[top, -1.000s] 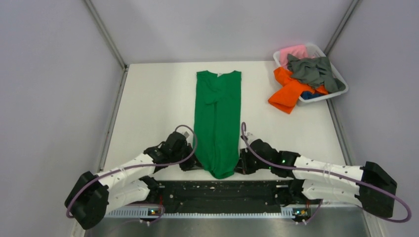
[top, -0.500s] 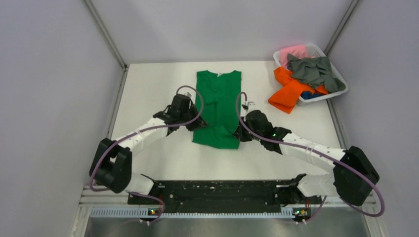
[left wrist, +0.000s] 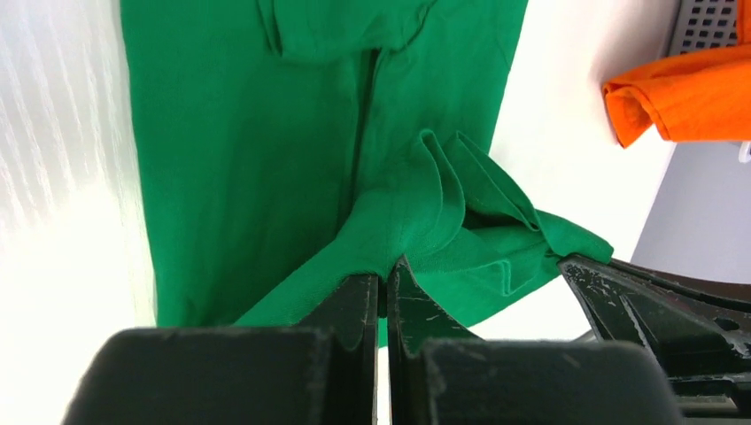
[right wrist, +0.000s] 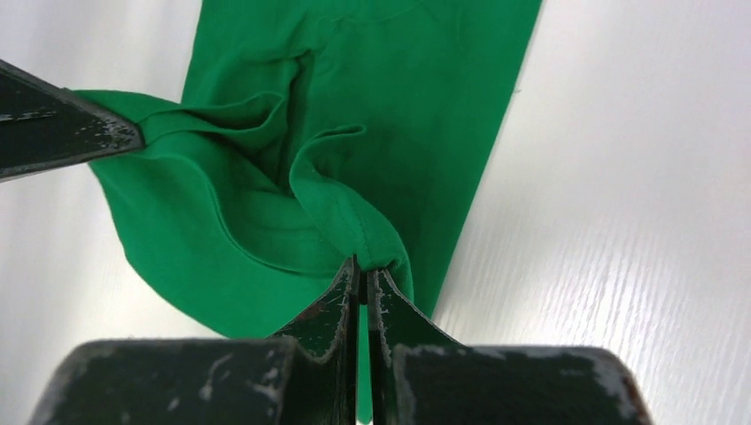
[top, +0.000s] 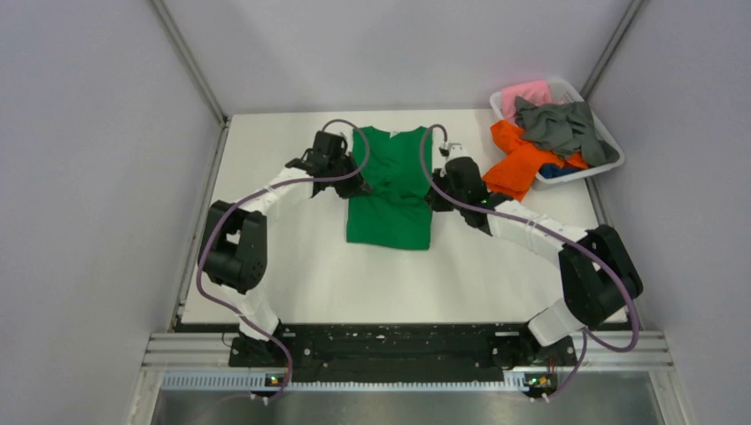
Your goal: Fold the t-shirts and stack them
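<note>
The left gripper point(top: 352, 187) and right gripper point(top: 434, 200), each pinching the green t-shirt point(top: 390, 223) by its hem, are carrying it farther toward the collar, halving it.

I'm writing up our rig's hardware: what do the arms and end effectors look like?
The left arm and right arm have white links, black joints and purple cables. The left end effector and right end effector each have two black fingers, scuffed pale.

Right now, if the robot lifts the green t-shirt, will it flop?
Probably floppy: the green t-shirt bunches into folds between the left gripper and right gripper. Likely light, since small pinches hold it. It shouldn't roll.
</note>
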{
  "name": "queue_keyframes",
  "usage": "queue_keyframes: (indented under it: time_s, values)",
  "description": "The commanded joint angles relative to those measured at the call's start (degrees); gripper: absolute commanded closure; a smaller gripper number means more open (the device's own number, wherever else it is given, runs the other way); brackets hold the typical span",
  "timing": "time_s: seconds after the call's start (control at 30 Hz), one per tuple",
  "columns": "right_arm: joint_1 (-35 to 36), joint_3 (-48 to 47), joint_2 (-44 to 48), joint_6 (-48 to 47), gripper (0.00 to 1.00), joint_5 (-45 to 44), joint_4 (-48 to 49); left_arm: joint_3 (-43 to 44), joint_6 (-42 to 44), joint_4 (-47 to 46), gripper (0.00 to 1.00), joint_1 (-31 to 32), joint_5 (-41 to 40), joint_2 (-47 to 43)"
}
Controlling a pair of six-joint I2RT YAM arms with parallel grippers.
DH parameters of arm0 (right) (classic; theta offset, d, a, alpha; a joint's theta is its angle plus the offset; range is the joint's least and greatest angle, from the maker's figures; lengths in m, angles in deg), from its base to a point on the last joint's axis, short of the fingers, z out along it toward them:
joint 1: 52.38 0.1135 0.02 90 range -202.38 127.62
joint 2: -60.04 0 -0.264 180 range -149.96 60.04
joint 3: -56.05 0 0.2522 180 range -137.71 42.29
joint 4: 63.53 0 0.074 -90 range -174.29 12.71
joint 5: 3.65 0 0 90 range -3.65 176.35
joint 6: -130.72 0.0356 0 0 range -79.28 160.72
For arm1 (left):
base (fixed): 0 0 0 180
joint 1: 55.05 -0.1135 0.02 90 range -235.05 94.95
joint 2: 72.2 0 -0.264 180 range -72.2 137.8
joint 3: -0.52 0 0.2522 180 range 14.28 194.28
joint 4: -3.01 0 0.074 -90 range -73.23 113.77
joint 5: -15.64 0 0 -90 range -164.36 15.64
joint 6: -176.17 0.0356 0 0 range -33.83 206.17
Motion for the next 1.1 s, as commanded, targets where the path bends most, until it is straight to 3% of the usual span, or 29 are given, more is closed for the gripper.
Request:
queue_keyframes:
  time_s: [0.0, 0.43, 0.6, 0.63, 0.67, 0.7, 0.73, 0.77, 0.8, 0.87, 1.07]
  values:
    - [-2.4, -5.6, -3.4, -3.6, 1.0, 1.7, 4.0, 5.7, 3.5, 2.4, 1.0, -1.0, -1.7, 2.3]
    - [-5.6, -12.4, -13.3, -6.3, 1.0, 3.9, 5.0, 15.0, 5.9, 7.5, 0.98, -3.3, -2.3, 11.0]
    - [-7.1, -15.0, -16.9, -7.3, 1.0, 5.5, 5.8, 17.6, 6.2, 7.5, 0.69, -4.3, -0.7, 13.9]
    - [-7.4, -15.9, -17.7, -7.6, 0.97, 5.6, 5.6, 18.6, 6.4, 7.8, 0.59, -4.5, -0.3, 14.6]
    - [-7.7, -16.7, -18.4, -8.1, 0.87, 5.9, 5.2, 20.0, 6.5, 9.0, 0.48, -4.6, -0.2, 15.3]
    - [-8.0, -18.0, -19.0, -8.3, 0.61, 6.4, 3.9, 21.9, 6.3, 10.9, 0.33, -4.9, 0.1, 16.0]
    - [-8.1, -19.6, -19.1, -8.3, 0.47, 6.2, 2.4, 23.6, 6.3, 12.8, 0.09, -5.0, 0.5, 16.3]
    - [-8.1, -20.2, -19.0, -8.1, 0.3, 5.8, 1.4, 24.7, 6.6, 13.9, 0.02, -5.0, 0.6, 16.1]
    - [-8.2, -20.8, -18.4, -7.8, 0.09, 5.5, 0.0, 25.1, 6.7, 14.5, 0.01, -5.0, 0.7, 15.2]
    - [-8.1, -19.9, -16.5, -7.2, 0.01, 6.2, -0.7, 23.6, 6.9, 14.2, 0.01, -5.0, 0.4, 11.7]
    - [-8.1, -7.8, -6.4, -2.8, 0.01, 10.6, 0.7, 8.0, 6.3, 11.1, 0.01, -4.9, -1.7, -0.8]
